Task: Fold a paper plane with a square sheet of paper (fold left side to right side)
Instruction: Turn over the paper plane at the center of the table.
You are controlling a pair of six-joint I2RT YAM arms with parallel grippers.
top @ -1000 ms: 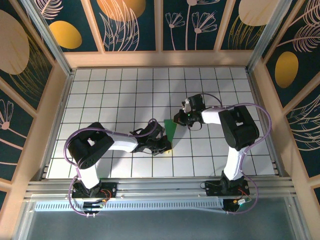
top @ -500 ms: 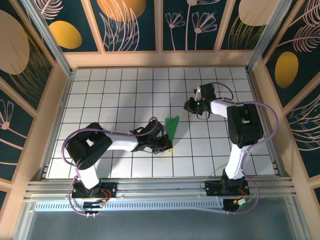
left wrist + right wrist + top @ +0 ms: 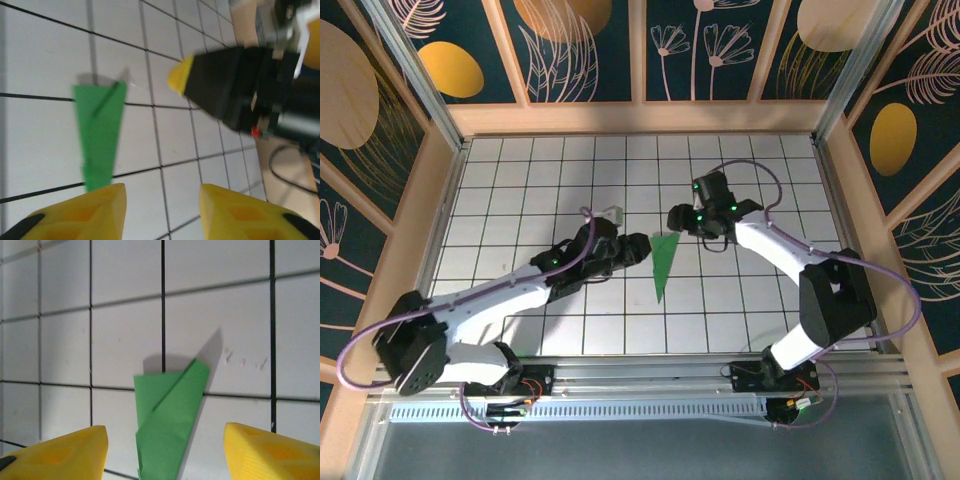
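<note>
Between left end effector (image 3: pixel 636 247) and right end effector (image 3: pixel 677 218), both released: slim bright-green paper plane (image 3: pixel 663 262) lying flat, layered diagonal crease at wide end.

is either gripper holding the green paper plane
No, the paper plane lies on the tiles, with the left gripper and right gripper both open and apart from it.

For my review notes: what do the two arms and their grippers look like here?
The left arm and right arm have white shells, black joint housings and black bases, each trailed by a looping purple cable. The left gripper and right gripper are black, with wedge-shaped yellow fingertips. Small green lights glow near both wrists.
</note>
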